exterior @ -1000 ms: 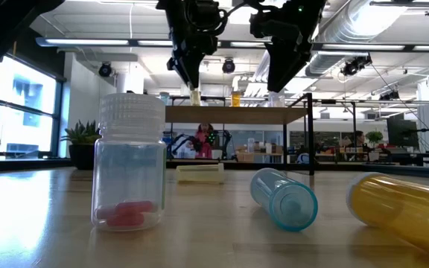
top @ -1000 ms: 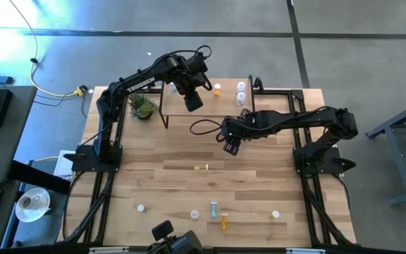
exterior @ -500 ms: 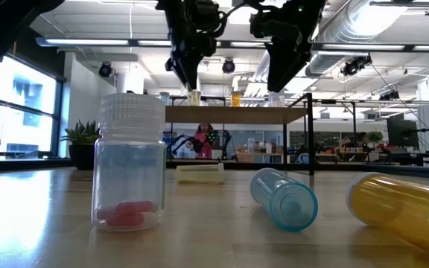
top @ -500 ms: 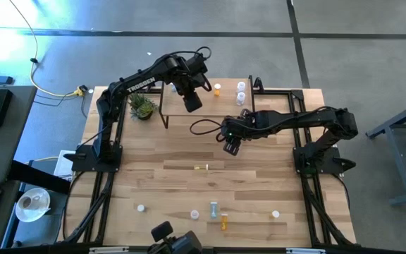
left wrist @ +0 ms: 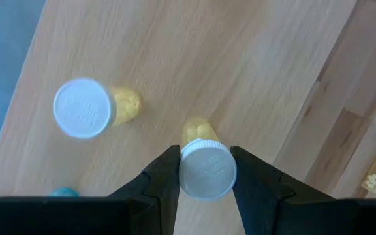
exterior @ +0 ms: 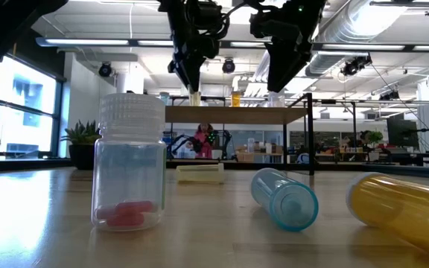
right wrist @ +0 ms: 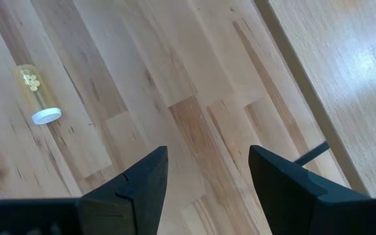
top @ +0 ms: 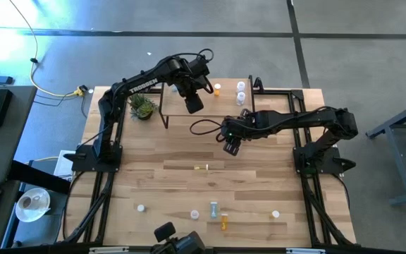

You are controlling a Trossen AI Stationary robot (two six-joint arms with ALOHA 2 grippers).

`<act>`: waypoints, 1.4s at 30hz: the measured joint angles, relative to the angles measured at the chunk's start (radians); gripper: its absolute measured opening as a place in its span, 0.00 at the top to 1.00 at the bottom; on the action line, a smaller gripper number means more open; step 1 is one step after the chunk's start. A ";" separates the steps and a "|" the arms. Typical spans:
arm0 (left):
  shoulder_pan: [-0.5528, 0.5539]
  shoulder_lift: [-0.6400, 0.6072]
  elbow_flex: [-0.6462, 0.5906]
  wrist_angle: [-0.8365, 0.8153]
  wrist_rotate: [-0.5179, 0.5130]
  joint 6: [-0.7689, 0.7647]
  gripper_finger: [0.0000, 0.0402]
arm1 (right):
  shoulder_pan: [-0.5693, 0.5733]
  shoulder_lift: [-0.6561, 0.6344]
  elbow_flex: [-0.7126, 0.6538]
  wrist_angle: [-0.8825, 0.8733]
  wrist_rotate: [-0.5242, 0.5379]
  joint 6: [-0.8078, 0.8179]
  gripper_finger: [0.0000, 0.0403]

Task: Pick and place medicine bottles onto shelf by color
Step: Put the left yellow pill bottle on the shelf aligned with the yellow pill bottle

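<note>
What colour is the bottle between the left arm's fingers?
Yellow bottle, white cap; left wrist view shows it best.

left arm (top: 146, 74): shifted slightly rightward over the shelf (top: 206, 99) in the high view | left pincer (exterior: 188, 74): moved a touch to the right in the low view, above the yellow bottle (left wrist: 204, 166) it brackets

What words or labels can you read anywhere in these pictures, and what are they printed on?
"TROSSEN": white letters along the left arm, read in the high view.
The white cap of the yellow bottle between the left gripper fingers has raised markings, too blurred to read.
The second yellow bottle on the shelf has cap markings too, also unreadable.
No other text is legible.
</note>
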 joint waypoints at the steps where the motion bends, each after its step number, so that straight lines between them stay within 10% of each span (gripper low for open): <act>1: 0.000 0.001 0.001 0.001 0.000 0.003 0.72 | 0.000 0.000 0.000 -0.002 0.000 0.000 0.49; 42: 0.000 0.010 0.031 -0.003 0.001 0.023 0.51 | 0.000 0.000 0.000 -0.006 0.000 0.000 0.49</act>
